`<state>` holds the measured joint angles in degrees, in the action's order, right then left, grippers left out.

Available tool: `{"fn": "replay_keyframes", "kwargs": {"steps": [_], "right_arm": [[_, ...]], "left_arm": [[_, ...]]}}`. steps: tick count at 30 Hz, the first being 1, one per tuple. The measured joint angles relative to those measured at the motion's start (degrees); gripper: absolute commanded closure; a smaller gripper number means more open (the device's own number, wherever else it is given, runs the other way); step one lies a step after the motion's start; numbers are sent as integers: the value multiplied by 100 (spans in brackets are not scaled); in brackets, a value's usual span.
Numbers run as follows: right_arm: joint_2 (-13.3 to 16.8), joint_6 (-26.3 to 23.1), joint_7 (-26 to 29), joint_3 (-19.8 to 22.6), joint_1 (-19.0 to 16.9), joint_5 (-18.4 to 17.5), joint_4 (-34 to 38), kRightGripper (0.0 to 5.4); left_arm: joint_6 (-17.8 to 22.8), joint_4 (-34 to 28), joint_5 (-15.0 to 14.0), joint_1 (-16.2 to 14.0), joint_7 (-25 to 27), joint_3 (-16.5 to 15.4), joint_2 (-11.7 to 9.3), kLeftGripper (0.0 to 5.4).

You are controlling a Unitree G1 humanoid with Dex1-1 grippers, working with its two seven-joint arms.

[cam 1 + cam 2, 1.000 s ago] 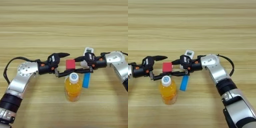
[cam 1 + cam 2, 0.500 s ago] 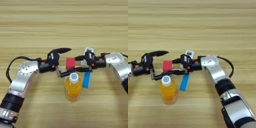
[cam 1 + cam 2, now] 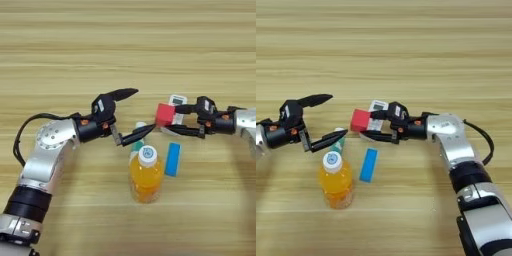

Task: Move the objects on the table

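Observation:
My right gripper (image 3: 169, 121) reaches in from the right and is shut on a red cube (image 3: 163, 114), held just above the table (image 3: 125, 45). A white remote (image 3: 176, 101) lies right behind that gripper. My left gripper (image 3: 135, 112) is open left of the cube, with nothing between its fingers. Its lower finger lies over a teal-and-white tube (image 3: 137, 144). An orange juice bottle (image 3: 146, 176) with a white cap stands upright in front of both grippers. A flat blue bar (image 3: 173, 159) lies right of the bottle.
Bare wooden planks stretch across the far half of the table and along the near edge. A black cable (image 3: 483, 145) loops beside my right forearm.
The red cube has moved right and a little away from the bottle, carried by my right gripper. My left gripper's upper finger has risen, widening its opening.

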<state>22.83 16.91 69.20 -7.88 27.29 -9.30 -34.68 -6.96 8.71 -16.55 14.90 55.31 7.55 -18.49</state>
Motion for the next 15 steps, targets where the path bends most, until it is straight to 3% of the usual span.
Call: {"fn": "replay_keyframes", "kwargs": {"steps": [8, 15], "right_arm": [[555, -35, -1, 398, -779, -217, 585, 305], [831, -85, -66, 534, -1143, -210, 745, 305]], "left_arm": [[-162, 576, 53, 135, -459, -256, 137, 0], [-245, 770, 93, 153, -518, -281, 159, 0]]}}
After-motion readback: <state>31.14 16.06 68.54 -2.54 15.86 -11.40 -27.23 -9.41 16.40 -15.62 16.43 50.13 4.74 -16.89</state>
